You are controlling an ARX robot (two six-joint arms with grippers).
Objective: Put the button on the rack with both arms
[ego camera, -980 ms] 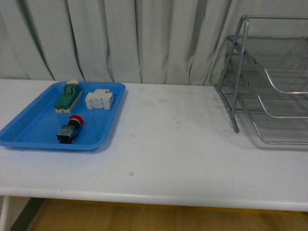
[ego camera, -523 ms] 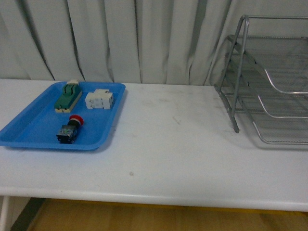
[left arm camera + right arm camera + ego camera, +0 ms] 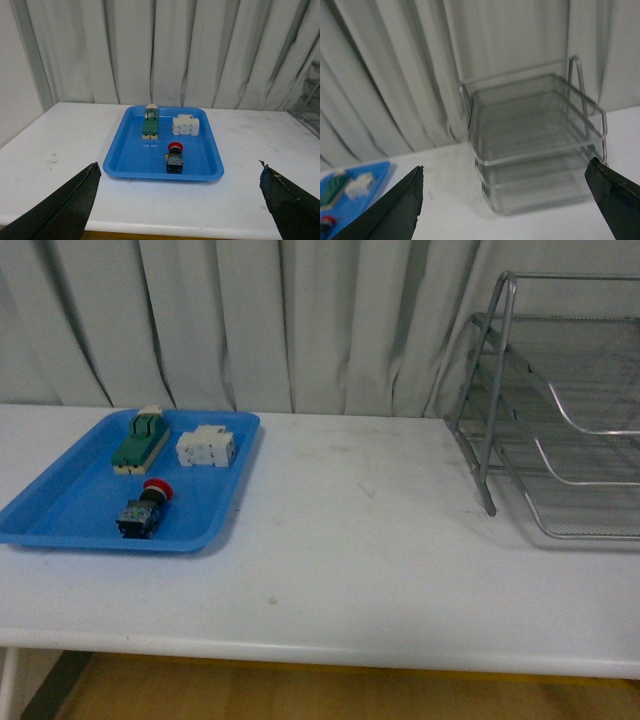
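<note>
Red-capped black push-button (image 3: 146,508): in blue plastic tray (image 3: 60,522). Silver three-tier wire rack (image 3: 560,410): well apart, on white bench (image 3: 380,550). Left claw (image 3: 178,169), right claw (image 3: 505,167): spread, empty.

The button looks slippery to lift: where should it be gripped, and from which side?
Grip the button by its black body from above, across its flat sides: it lies on its side in the blue tray; the round red cap would likely slip.

Red-capped black button (image 3: 143,510), blue tray (image 3: 60,510), silver mesh rack (image 3: 560,410)
</note>
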